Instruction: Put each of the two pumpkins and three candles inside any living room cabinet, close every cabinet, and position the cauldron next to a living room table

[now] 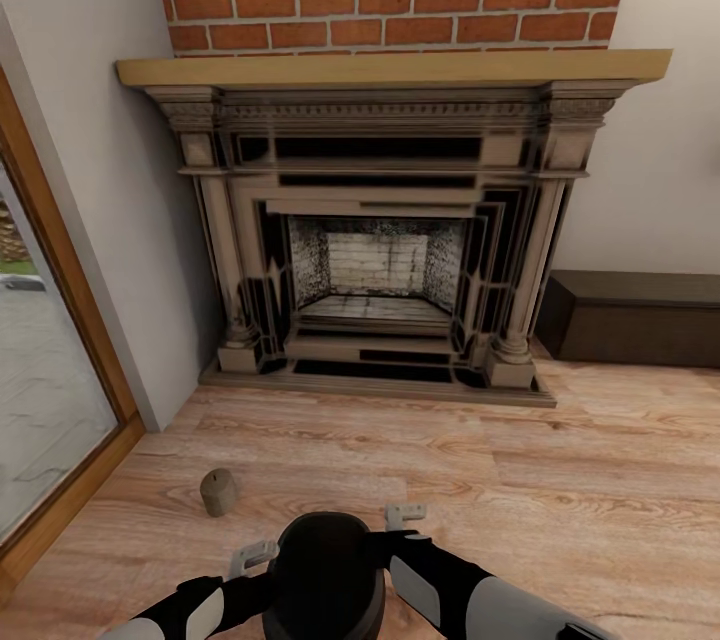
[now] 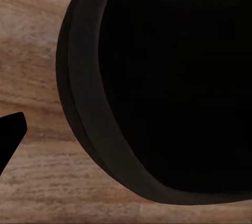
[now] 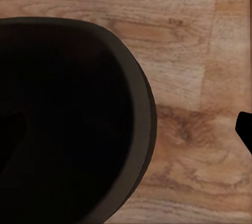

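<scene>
Both sets of jaws stand spread, the left gripper [image 1: 252, 556] and right gripper [image 1: 405, 514] flanking the cauldron [image 1: 325, 575] near the robot, seemingly to carry it between them. A candle [image 1: 218, 491] stands on the floor [image 1: 520, 480] to its left; the cabinet [image 1: 632, 317] sits far right.

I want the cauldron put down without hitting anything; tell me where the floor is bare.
Bare planks run between the fireplace hearth and the cauldron, and rightward below the dark cabinet. It is tighter on the left, where a candle stands near the glass door.
</scene>
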You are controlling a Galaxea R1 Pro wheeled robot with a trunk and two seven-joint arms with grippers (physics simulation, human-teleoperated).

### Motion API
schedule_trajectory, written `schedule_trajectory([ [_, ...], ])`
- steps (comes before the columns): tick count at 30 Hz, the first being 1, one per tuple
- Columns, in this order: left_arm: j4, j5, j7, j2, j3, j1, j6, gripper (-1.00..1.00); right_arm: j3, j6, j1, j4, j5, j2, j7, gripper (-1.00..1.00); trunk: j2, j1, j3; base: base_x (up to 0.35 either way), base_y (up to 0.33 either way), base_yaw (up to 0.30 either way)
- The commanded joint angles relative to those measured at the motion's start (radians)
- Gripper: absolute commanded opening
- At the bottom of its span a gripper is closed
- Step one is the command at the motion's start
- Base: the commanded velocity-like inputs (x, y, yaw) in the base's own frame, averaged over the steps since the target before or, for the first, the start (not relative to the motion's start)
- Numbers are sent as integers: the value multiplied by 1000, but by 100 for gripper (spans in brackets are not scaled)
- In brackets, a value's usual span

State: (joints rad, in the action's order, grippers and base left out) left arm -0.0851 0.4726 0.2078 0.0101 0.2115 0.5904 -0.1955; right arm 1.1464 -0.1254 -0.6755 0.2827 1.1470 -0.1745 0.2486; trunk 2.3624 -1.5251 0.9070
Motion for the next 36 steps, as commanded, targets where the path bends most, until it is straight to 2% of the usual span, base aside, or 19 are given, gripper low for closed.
schedule_trajectory([
  [1, -1, 10, 2, 1, 8, 0, -6, 100, 5, -3, -1, 1, 3, 0, 8, 100, 0, 0, 1, 0, 0, 0],
  [31, -1, 13, 3, 1, 8, 0, -7, 100, 6, 47, -1, -7, 2, 0, 11, 100, 0, 0, 1, 0, 8, 0],
  [36, -1, 14, 4, 1, 8, 0, -7, 100, 6, 48, -1, -7, 2, 0, 11, 100, 35, -19, 17, 0, 0, 0],
])
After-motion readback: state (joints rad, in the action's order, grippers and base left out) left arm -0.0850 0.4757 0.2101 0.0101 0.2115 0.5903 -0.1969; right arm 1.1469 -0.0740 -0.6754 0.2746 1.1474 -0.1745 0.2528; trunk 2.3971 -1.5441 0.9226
